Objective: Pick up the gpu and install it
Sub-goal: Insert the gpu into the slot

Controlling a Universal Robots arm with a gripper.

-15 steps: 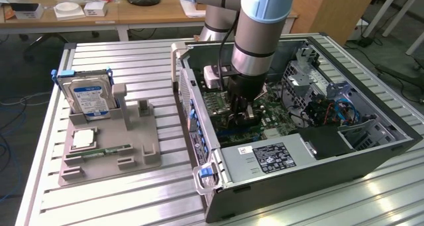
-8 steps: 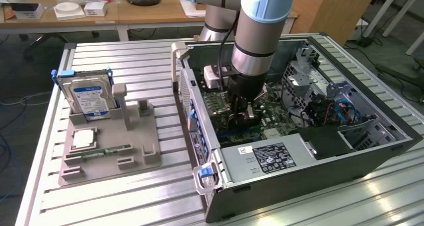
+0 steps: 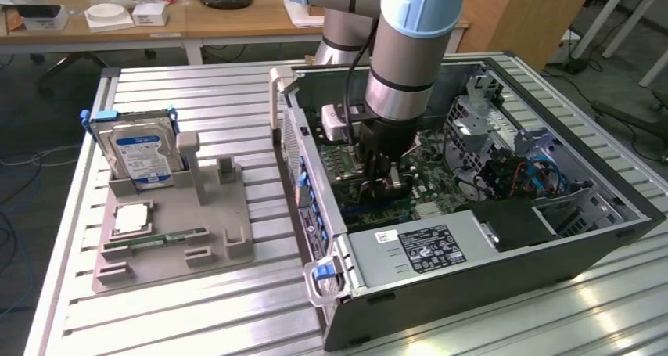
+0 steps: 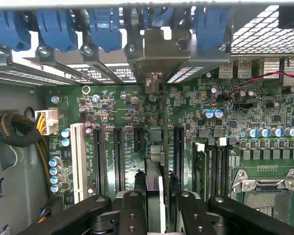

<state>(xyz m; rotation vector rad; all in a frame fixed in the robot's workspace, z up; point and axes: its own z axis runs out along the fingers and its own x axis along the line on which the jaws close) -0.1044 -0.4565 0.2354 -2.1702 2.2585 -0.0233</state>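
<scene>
My gripper (image 3: 382,182) is down inside the open computer case (image 3: 584,239), just above the green motherboard (image 3: 439,185). In the wrist view the gpu (image 4: 156,161) shows edge-on as a thin card running away from my gripper (image 4: 156,208), which is shut on its near end. Its silver bracket (image 4: 159,51) stands at the case's rear wall, among the blue slot latches (image 4: 105,27). The card stands over the motherboard between two black expansion slots (image 4: 118,154); whether it sits in a slot is hidden.
A grey fixture tray (image 3: 214,231) lies at the exterior view's left, carrying a hard drive with a blue label (image 3: 141,151), a processor chip (image 3: 134,217) and a memory stick (image 3: 167,237). The power supply (image 3: 418,248) fills the case's near end. Cables (image 3: 522,176) crowd its right side.
</scene>
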